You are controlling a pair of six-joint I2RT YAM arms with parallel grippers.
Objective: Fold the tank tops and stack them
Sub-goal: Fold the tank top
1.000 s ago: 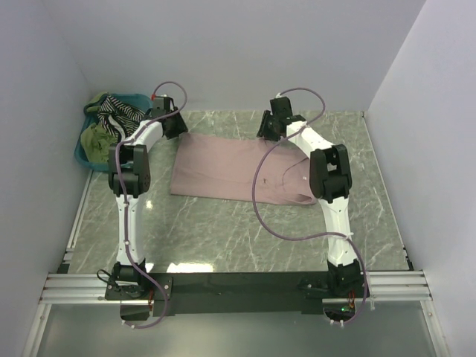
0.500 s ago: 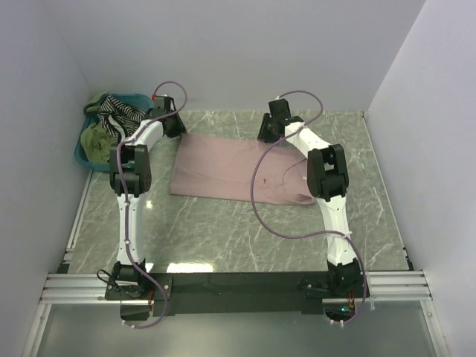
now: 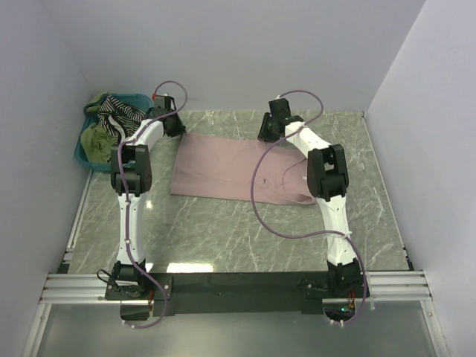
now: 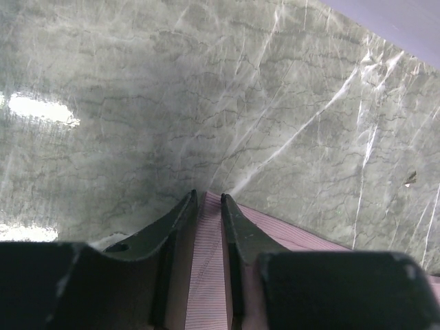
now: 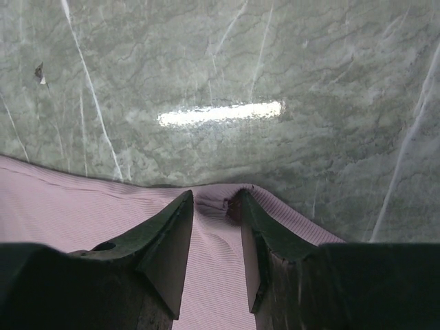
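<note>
Left tool [image 4: 207, 196], right tool [image 5: 214, 196] astride pink tank top [image 3: 230, 167] corners

Near table [image 3: 245, 238] half open; pink tank top [image 3: 223, 167] across middle; basket [image 3: 80, 156] fills far-left corner; walls [image 3: 223, 52] close around.

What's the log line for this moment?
left gripper: closing on pink tank top, far-left corner | right gripper: closing on its far edge | fold: not yet started
</note>
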